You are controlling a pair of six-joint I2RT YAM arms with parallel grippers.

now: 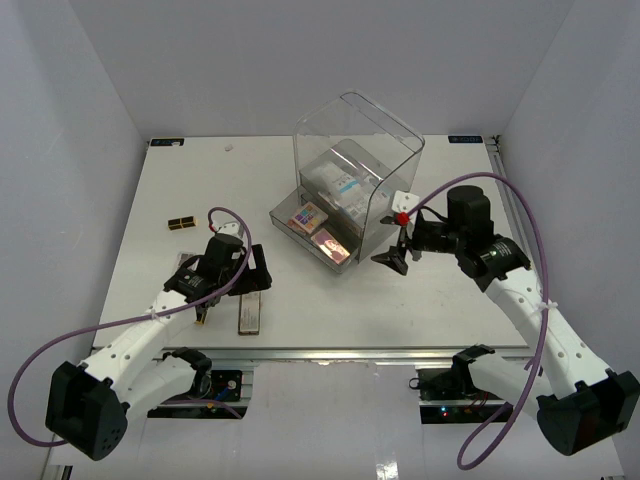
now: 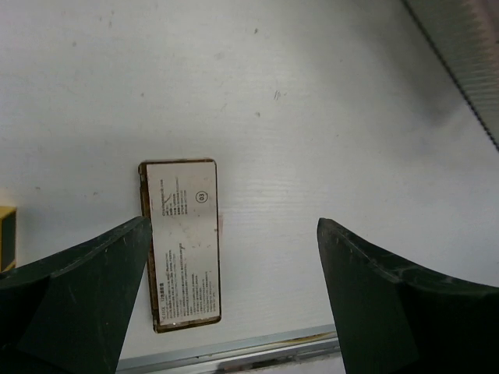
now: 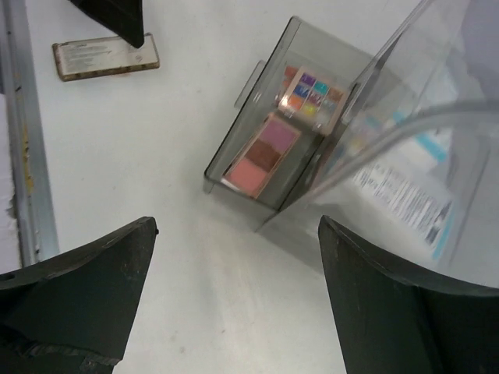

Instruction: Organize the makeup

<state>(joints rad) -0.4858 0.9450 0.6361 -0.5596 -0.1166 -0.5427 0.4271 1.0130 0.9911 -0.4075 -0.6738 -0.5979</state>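
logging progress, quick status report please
Left pincer open, right pincer open, both empty. Long palette on table by left pincer; multicolour palette, pinkish palette in drawer. Nothing blocking.

This is a robot lab cell. A white table (image 1: 440, 310) fills the middle of the frame, and plain white walls (image 1: 60, 120) close it on three sides. At the bottom, two arms (image 1: 130, 345) with purple cables (image 1: 476, 177) stand on a metal rail (image 1: 330, 352).

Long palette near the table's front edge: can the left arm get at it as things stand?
Probably yes. The left end effector hangs open above the long palette, which lies flat on the table with nothing on it. It sits off-centre, under one finger, so a small sideways shift looks needed.
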